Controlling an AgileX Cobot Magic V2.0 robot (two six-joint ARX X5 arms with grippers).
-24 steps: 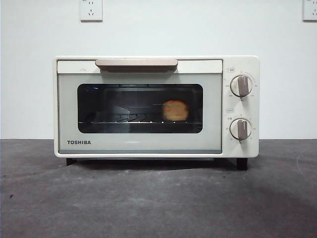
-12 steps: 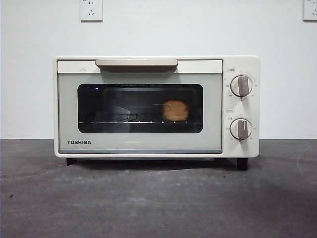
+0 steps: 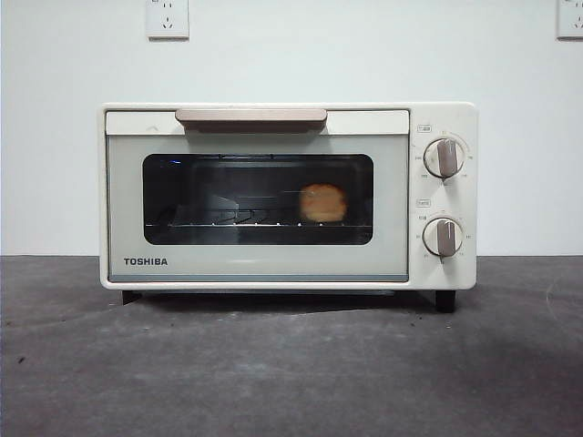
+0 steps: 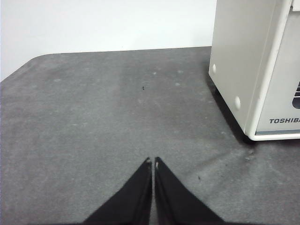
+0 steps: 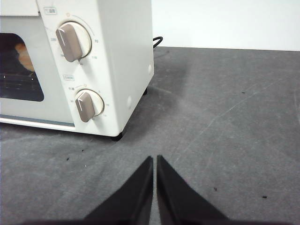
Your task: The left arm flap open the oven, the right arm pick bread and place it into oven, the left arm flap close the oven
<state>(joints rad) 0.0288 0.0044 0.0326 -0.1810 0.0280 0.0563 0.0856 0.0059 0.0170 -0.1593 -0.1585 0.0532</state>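
Bread [image 3: 322, 202] inside shut oven [image 3: 258, 264]

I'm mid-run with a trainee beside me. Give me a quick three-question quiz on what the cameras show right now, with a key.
1. True or false: the oven door is shut.
2. Where is the bread? A) on the table in front of the oven B) on the wire rack inside the oven C) held in the right tool
3. Fill in: both the left tool and the right tool hang over the bare table beside the oven with their jaws ____.

Key
1. True: the door sits flush, handle at the top.
2. B: it shows through the glass window, right of centre.
3. Shut, holding nothing.
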